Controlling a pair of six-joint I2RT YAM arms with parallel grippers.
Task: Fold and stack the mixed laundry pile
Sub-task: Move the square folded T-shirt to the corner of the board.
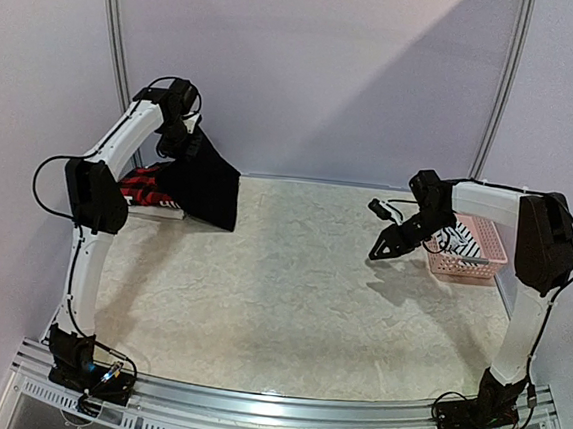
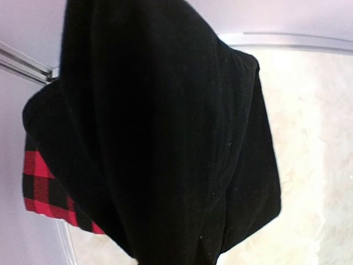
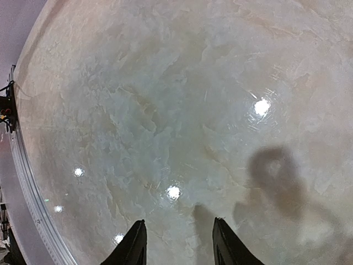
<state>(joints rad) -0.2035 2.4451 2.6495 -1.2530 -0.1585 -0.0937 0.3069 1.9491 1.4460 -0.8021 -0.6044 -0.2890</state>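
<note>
The left gripper (image 1: 187, 129) is pinching the large plain black cloth T-shirt (image 1: 209, 183) aloft at far left for spreading, while the right gripper (image 1: 384, 245) is hovering part-open, probably needing its free corner next.

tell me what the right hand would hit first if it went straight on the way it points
Most likely the bare table top: the open right hand points down at it, and the wrist view shows nothing else in that line.
</note>
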